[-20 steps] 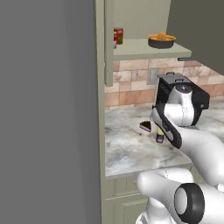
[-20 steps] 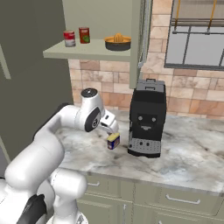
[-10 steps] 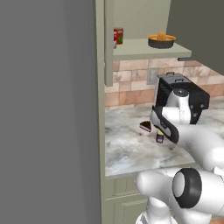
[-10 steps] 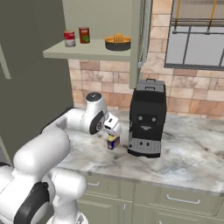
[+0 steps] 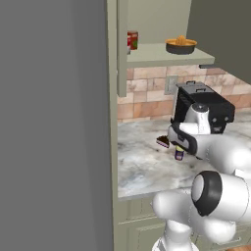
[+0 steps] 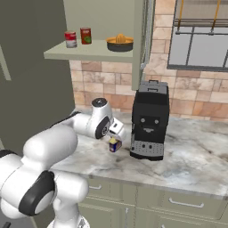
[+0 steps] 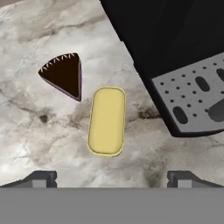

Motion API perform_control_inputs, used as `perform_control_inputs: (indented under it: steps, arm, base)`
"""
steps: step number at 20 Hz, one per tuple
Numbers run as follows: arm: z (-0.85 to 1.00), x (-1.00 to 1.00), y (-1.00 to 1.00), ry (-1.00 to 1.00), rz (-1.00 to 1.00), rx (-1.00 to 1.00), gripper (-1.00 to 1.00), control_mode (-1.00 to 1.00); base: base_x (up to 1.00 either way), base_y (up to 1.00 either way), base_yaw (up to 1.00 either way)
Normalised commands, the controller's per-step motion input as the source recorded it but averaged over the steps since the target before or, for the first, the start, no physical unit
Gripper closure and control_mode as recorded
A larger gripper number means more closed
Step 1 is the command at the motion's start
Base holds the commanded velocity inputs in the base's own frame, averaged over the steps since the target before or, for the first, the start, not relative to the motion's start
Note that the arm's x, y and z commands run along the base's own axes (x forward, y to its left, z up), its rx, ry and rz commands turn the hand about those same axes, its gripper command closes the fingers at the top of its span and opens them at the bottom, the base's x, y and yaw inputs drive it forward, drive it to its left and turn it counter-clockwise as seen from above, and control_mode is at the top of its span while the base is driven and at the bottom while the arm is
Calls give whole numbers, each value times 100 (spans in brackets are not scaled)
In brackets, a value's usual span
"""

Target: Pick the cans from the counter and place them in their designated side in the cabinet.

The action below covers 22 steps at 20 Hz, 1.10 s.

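One yellow-topped blue can [image 7: 106, 120] upright on the counter [image 7: 39, 144], cake slice [image 7: 64, 74] and coffee machine [image 7: 175, 52] close beside it, gripper [image 7: 111, 178] jaws wide above.

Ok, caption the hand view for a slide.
Open gripper above yellow-topped can, beside dark wedge-shaped cake slice.

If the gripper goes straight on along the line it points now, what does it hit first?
Most likely the yellow top of the blue can, which sits between the open gripper fingertips in the hand view. The cake slice and coffee machine lie off to either side. How far off the can is remains unclear.
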Motion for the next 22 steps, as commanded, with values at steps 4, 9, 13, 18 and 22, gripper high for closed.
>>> perform_control_inputs:
  steps: [4, 9, 13, 18, 22]
  arm:
    - [-23, 18, -4, 1, -2, 1, -100, -100]
    - [-23, 16, -2, 2, -1, 1, -100, -100]
    - [-25, 16, -2, 3, -1, 0, -100, -100]
    - [-23, 13, -7, 2, -1, 1, -100, -100]
    - [-24, 13, -8, 2, -1, 1, -100, -100]
  base:
    - [0, 0, 0]
    - [0, 0, 0]
    - [0, 0, 0]
    - [0, 0, 0]
    - [0, 0, 0]
